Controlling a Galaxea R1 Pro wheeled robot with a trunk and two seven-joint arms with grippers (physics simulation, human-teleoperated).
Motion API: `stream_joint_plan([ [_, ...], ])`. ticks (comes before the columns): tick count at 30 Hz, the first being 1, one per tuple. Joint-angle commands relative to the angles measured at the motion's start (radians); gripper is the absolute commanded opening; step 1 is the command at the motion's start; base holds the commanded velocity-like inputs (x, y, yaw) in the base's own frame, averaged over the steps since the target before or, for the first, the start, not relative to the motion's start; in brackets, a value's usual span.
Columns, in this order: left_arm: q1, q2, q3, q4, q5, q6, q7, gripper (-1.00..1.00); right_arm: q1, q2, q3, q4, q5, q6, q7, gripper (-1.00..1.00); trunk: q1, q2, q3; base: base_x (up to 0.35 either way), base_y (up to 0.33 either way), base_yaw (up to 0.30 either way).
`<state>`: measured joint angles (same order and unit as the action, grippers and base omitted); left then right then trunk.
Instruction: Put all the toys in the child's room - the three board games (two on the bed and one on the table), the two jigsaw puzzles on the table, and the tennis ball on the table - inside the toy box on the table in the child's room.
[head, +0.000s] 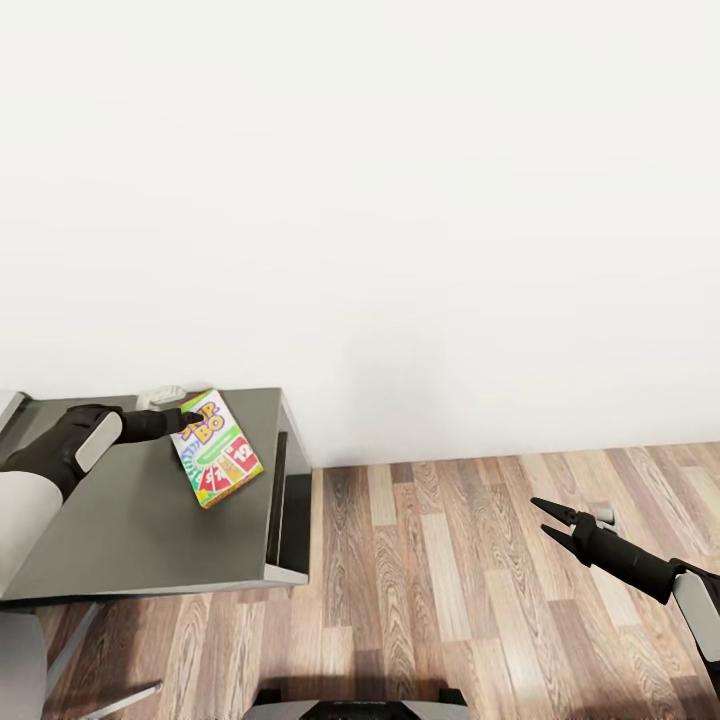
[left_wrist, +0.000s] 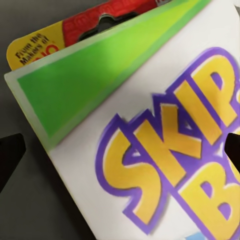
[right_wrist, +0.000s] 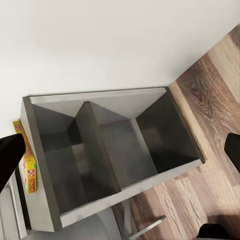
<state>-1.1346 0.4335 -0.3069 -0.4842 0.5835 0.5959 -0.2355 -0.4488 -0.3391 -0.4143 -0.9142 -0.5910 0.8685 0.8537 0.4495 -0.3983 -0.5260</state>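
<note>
My left gripper is open over the upper part of the flat yellow-green "Skip-Bo" board game box with red cards, which lies on the dark grey side unit top. My right gripper hangs over the wood-plank floor, fingers spread, nothing in them. White wall ahead.

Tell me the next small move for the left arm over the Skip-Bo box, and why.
Probably line the open fingers up with the box and close on it. The left pincer appears wide open over the Skip-Bo box, which lies on the dark grey side unit, and no toy box is in sight here. The right pincer hangs open over the wood floor, so it seems out of the way.
</note>
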Motion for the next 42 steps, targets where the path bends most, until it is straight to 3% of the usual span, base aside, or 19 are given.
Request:
stream_joint_plan([
  [1,-0.001,0.001,-0.004,-0.001,0.001,0.002,-0.001,1.0,-0.001,0.0,-0.001,0.0,0.0,0.005,0.003,1.0,0.0,-0.002,-0.002,0.0,0.0,0.0],
  [42,-0.001,-0.002,-0.003,-0.002,0.001,0.001,-0.005,1.0,-0.001,0.0,-0.003,0.0,0.0,0.005,0.004,1.0,0.0,-0.002,-0.004,-0.005,-0.083,0.0],
])
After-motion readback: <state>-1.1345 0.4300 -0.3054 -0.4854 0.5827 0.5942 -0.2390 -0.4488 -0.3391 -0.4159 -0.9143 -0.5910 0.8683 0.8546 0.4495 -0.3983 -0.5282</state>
